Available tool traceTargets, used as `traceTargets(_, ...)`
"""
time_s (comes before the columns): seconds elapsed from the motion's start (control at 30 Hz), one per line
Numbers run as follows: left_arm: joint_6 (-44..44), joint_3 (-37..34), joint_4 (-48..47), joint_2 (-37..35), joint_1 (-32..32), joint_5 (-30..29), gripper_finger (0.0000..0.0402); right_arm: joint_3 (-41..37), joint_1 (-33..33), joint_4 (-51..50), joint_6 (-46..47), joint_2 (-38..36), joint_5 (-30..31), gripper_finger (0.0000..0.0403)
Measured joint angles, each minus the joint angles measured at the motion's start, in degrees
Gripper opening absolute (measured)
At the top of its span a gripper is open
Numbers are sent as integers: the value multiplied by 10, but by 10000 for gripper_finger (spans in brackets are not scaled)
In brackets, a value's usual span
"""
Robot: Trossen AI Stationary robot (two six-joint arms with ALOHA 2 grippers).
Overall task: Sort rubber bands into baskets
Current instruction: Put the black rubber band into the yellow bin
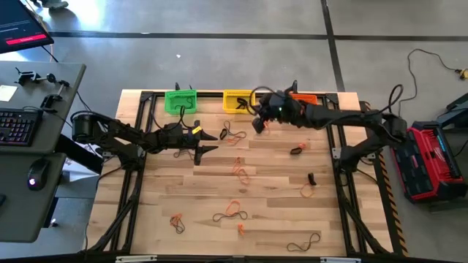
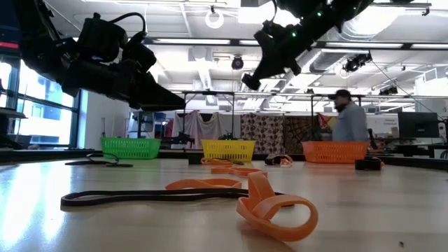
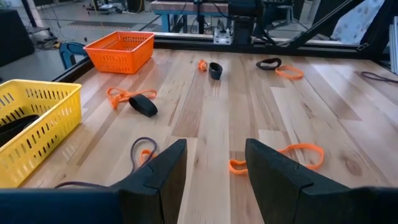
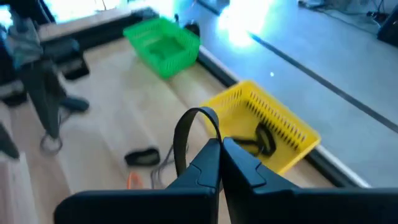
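One dark band (image 4: 198, 127) hangs pinched in the right gripper (image 4: 220, 149) beside the yellow basket (image 4: 273, 124) at the far edge; next, carry it over and release. Left gripper (image 3: 214, 163) waits open, mid-left.

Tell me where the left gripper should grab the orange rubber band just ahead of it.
Pinch the bunched near end of the orange rubber band, coming straight down: it lies flat on the table, so only from above can the open left gripper straddle a strand.
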Motion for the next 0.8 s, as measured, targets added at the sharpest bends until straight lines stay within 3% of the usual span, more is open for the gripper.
traceTargets(0.43, 9, 10, 0, 0, 0, 0, 157, 247, -36, -175, -59, 175, -29, 0)
traceTargets(0.57, 12, 10, -1, 0, 0, 0, 157, 267, -54, -177, -47, 213, -60, 0)
traceTargets(0.8, 15, 10, -2, 0, 0, 0, 157, 266, -90, -159, -24, 262, -62, 0)
